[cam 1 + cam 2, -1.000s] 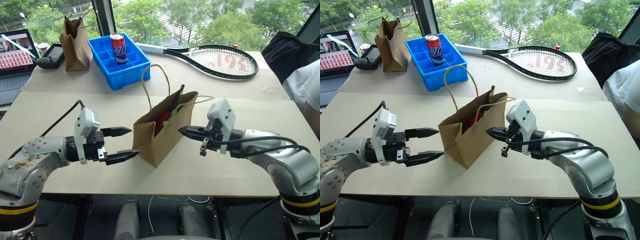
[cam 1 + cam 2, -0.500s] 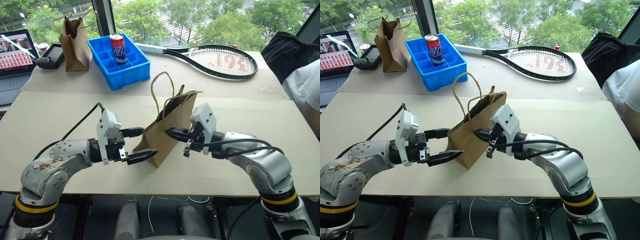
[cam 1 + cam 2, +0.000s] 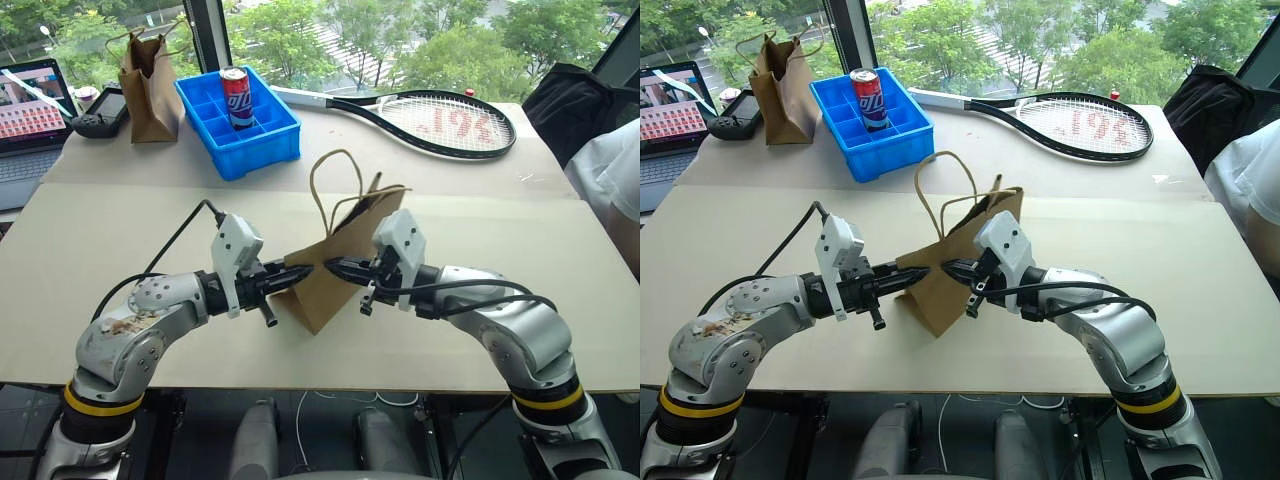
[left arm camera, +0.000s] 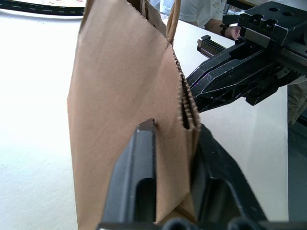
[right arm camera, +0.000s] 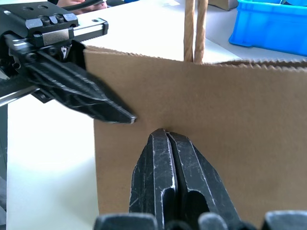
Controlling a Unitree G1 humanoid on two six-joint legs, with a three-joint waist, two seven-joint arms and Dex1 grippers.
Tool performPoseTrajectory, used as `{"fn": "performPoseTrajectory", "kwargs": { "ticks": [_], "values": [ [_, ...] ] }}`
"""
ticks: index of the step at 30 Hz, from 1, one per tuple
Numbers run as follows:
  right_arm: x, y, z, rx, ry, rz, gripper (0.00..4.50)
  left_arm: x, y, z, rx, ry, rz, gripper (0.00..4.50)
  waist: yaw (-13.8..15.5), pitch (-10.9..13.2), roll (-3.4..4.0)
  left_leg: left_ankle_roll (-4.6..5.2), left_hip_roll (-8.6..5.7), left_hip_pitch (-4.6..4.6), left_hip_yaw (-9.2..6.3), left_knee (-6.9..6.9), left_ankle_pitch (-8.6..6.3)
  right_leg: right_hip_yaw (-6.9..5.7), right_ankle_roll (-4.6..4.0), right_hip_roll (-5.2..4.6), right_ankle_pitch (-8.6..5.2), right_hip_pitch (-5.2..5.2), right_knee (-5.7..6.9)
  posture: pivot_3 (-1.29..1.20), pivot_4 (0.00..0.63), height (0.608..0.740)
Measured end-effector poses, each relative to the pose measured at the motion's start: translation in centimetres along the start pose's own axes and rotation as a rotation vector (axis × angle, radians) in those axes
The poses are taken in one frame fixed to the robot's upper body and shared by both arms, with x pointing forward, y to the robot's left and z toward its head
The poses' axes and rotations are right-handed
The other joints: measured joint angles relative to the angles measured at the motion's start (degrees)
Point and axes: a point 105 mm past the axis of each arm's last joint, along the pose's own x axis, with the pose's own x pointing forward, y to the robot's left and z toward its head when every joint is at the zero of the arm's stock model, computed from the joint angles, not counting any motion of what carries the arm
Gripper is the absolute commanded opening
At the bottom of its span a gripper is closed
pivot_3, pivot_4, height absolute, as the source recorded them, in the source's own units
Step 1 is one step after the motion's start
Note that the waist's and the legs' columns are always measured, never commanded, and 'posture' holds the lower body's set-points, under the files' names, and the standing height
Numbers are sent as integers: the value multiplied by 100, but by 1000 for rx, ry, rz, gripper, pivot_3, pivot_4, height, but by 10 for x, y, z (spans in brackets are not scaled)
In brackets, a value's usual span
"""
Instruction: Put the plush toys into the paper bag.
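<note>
Two grippers: both meet at the paper bag (image 3: 335, 265), near the table's (image 3: 80, 250) centre.
Left gripper (image 4: 175, 143): from nine o'clock; the left wrist view shows its two fingers (image 4: 136, 177) pressed onto the bag's folded side edge, paper pinched between them.
Right gripper (image 5: 167, 139): from three o'clock; jaws pressed together, tips against the bag's broad face. They pinch no paper.
Bag: squeezed narrow, tilted, cord handles (image 3: 335, 180) looping up.
Hidden: the bag's mouth is nearly shut, so its inside cannot be made out.
Head views add: darker bag (image 3: 148, 85) at eleven o'clock, blue tray (image 3: 262, 130) holding a can (image 3: 236, 96) at twelve, racket (image 3: 430, 120) at one, laptop (image 3: 30, 110) cut off at the edge.
Right wrist view adds: the left gripper's tip touching the bag's face.
</note>
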Motion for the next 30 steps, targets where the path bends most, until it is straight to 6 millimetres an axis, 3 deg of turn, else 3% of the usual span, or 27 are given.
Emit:
{"fn": "performPoseTrajectory", "kwargs": {
  "ticks": [3, 9, 13, 16, 23, 30],
  "values": [
    [-24, -12, 0, 12, 30, -26, 0, 0, 3, 1, 30, 17, -22, 12, 42, 0, 0, 0, -1, -3, 0, 3, 0, 0, 0, -1, -1, 1, -3, 0, 150, 731],
    [-128, -53, -33, 68, 341, -202, 0, -3, 26, 27, 196, 19, -137, 12, 141, 0, 0, 0, -5, -4, 1, 3, 0, -1, -35, -6, -20, 7, -19, 0, 150, 731],
    [-171, -72, -42, 52, 463, -288, 0, 2, 31, 41, 287, 7, -286, 12, 77, -1, 1, 1, -5, 1, 1, 6, 0, 1, -22, -5, -13, 8, -16, 0, 150, 731],
    [-182, -77, -39, 35, 465, -312, 0, 2, 28, 41, 311, 8, -428, 12, 2, -2, 3, 2, -4, 4, 0, 4, 0, 1, 6, -3, -1, 6, -7, 0, 150, 731],
    [-184, -74, -33, 5, 457, -317, 0, 0, 19, 31, 292, 21, -667, 12, -21, -2, 4, 2, -6, 2, -4, 10, 1, 2, 13, -3, -5, 10, -2, 0, 150, 731],
    [-185, -74, -26, -18, 447, -336, 0, 3, 21, 17, 327, 56, -692, 12, -19, -2, 4, 3, -6, -1, -6, 17, 1, 1, 15, -3, -4, 11, 0, 0, 150, 731]
  ]
}}
